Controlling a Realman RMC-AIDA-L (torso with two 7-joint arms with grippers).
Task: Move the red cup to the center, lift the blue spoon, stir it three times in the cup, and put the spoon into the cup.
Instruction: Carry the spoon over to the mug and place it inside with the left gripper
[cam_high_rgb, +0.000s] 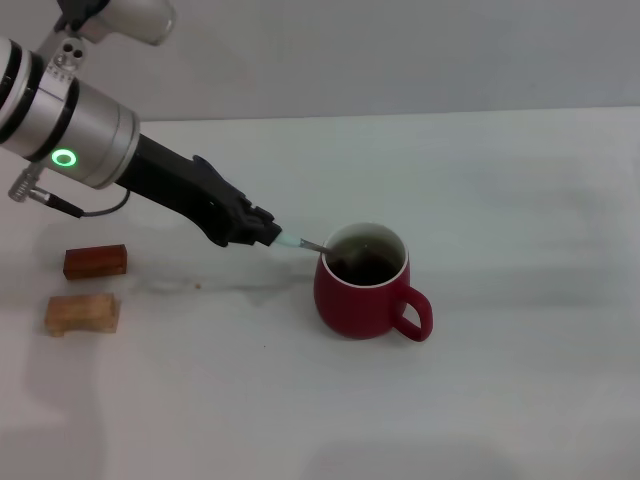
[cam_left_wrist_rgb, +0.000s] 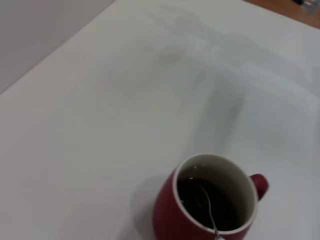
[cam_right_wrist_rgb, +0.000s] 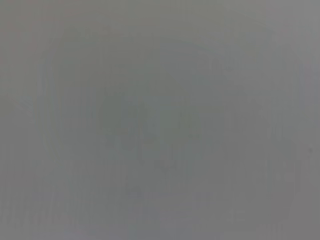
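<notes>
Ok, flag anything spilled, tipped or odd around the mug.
Nothing stands out. The red cup stands upright, with no spill visible on the table. The left gripper holds the blue spoon, its bowl in the dark liquid.

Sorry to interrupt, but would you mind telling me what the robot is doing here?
The left hand holds the blue spoon by its handle, with the spoon's bowl dipped in the dark liquid inside the red cup on the white table. Two wooden blocks lie off to the robot's left. The right hand is out of view.
</notes>
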